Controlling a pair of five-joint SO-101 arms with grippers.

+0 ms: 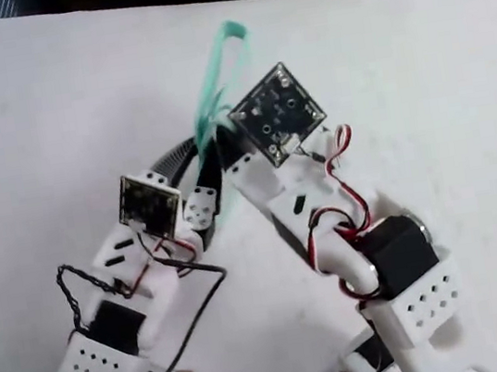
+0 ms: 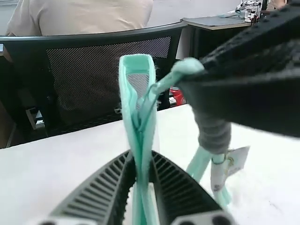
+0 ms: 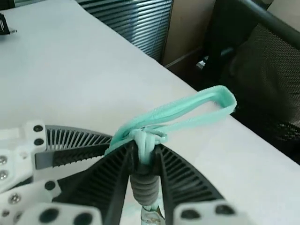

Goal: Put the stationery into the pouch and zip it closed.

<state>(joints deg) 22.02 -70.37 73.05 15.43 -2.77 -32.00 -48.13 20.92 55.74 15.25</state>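
**Both arms pinching the pouch mid-table**

You're seeing both arms leaning in over the table (image 1: 417, 58), wrists converging at the centre; the left gripper (image 2: 140, 161) is clenching the mint pouch (image 2: 137, 93) by its edge, jaws pressing on both faces; the right gripper (image 3: 143, 151) is biting down on the pouch's bunched end, just beside the left one; the pouch is standing edge-on, sticking out beyond both grippers, away from the arm bases.

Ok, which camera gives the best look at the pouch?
The left wrist view: the pouch rises edge-on from the left gripper, close up. The right wrist view shows its rim looping beyond the right gripper; the high view, a thin strip above the arms.
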